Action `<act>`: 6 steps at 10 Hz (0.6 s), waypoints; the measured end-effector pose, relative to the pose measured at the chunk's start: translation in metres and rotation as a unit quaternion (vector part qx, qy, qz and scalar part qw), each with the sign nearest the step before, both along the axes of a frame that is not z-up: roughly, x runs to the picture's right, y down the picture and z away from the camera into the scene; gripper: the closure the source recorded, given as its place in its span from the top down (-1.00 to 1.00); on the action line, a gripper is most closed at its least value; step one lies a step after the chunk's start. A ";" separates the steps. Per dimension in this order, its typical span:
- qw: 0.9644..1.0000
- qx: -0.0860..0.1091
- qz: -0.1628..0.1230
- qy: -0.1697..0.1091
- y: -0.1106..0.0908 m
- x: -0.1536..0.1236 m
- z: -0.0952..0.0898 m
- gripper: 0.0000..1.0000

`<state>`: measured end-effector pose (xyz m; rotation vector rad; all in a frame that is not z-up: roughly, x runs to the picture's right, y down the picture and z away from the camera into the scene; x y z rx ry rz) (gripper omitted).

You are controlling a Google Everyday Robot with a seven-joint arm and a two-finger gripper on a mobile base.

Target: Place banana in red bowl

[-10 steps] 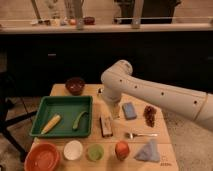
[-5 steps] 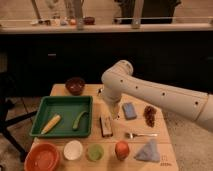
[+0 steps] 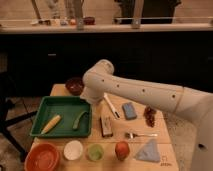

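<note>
The hand hangs at the tray's far right corner, fingers apart, empty; the banana lies in the tray.

The arm enters from the right, extends left to a rounded elbow joint, then bends downward. The gripper hangs below it, left of centre, jaws spread wide.

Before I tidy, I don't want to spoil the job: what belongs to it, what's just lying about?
Job: banana in green tray; red bowl; gripper, hidden behind the arm near the tray.
Lying about: green vegetable, white bowl, maroon bowl, apple, fork, blue cloth.
</note>
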<state>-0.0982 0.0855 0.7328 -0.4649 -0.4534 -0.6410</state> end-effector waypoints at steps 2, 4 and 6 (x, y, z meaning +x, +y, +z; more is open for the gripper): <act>0.999 -0.003 -0.019 -0.036 0.003 -0.049 0.000 0.60; 0.997 -0.008 -0.032 -0.071 0.007 -0.098 0.002 0.60; 0.993 -0.023 -0.040 -0.105 0.015 -0.147 0.006 0.60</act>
